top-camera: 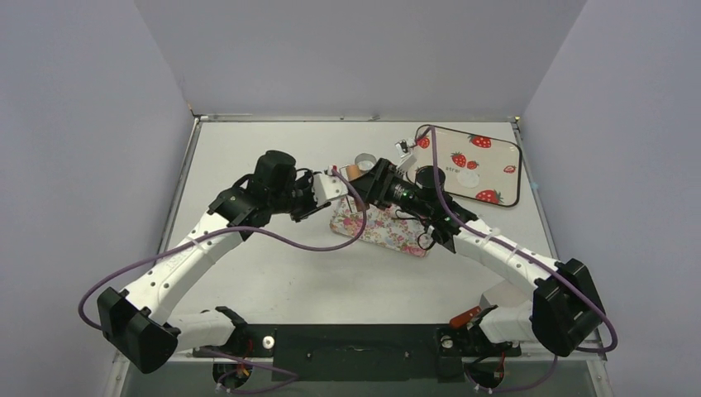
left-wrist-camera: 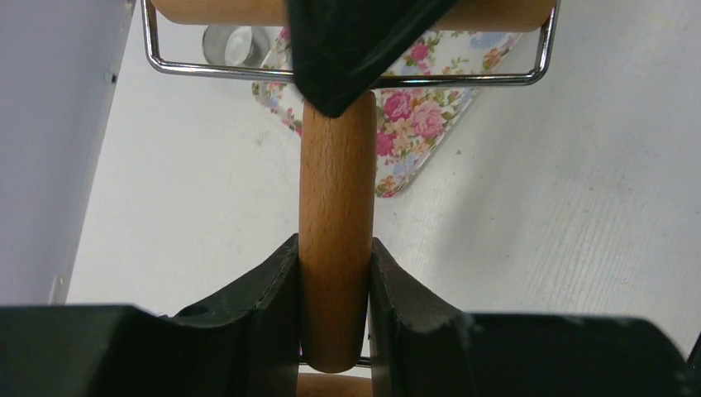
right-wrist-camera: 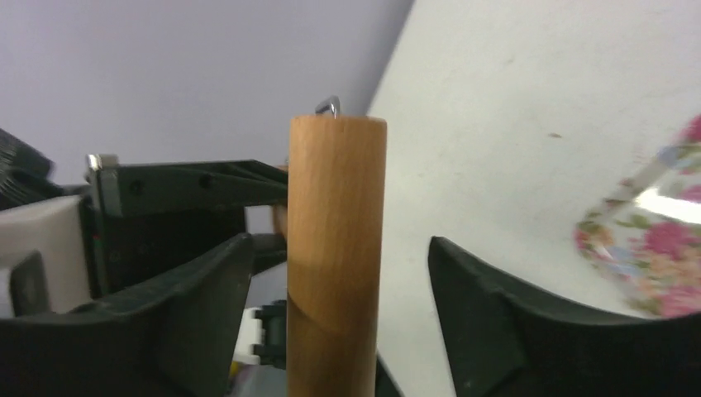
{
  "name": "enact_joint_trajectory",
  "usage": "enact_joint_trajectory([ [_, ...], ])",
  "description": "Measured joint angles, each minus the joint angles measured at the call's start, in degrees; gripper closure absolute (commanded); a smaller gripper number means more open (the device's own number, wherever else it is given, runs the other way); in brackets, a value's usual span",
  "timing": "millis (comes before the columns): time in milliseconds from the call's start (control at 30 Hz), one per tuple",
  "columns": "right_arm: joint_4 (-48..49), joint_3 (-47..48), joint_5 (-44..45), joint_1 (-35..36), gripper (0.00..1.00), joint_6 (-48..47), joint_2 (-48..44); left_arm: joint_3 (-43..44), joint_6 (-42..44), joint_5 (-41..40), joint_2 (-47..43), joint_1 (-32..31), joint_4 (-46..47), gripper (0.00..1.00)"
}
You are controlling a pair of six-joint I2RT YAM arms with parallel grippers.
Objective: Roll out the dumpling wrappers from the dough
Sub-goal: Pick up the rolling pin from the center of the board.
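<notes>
The brown wooden roller's handle (left-wrist-camera: pixel 335 190) stands between the fingers of my left gripper (left-wrist-camera: pixel 333 248), which is shut on it. Its wire frame (left-wrist-camera: pixel 463 79) and barrel run across the top of the left wrist view. My right gripper (right-wrist-camera: pixel 339 248) is open around the same wood (right-wrist-camera: pixel 335 215), with a gap on each side. In the top view both grippers, left (top-camera: pixel 335 187) and right (top-camera: pixel 369 180), meet above the far edge of the floral tray (top-camera: pixel 388 231). A pale round disc (top-camera: pixel 469 178), seemingly a dumpling wrapper, lies on the strawberry tray (top-camera: pixel 496 159). The dough is hidden.
A hollow silver ring (top-camera: pixel 364 160) stands just beyond the grippers, also seen as the ring (left-wrist-camera: pixel 236 41) in the left wrist view. A red-handled spatula (top-camera: pixel 465 318) lies near the right arm's base. The strawberry tray sits at the back right, near the wall.
</notes>
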Motion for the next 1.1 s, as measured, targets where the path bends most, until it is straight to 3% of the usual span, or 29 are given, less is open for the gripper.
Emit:
enact_joint_trajectory([
  [200, -15.6, 0.9, 6.1, -3.8, 0.1, -9.5, -6.4, 5.7, -3.8, -10.5, 9.0, -1.4, -5.5, 1.0],
  [333, -25.5, 1.1, 11.6, -11.0, 0.09, -14.9, -15.1, 7.5, -6.1, -16.0, 16.4, -4.1, -8.4, 1.0],
  [533, -31.6, 0.0, 20.3, -20.0, 0.09, -19.2, -21.1, 16.4, -7.6, -21.0, 28.0, -10.2, -15.3, 1.0],
  [833, -42.0, -4.6, 24.6, -26.3, 0.09, -20.8, -15.7, 40.0, -10.0, -16.1, 48.8, -12.5, -21.3, 1.0],
  [1100, -56.5, 4.4, 32.3, -29.0, 0.09, -18.9, -17.9, 69.2, -9.4, -8.8, 65.8, -8.8, -33.8, 1.0],
])
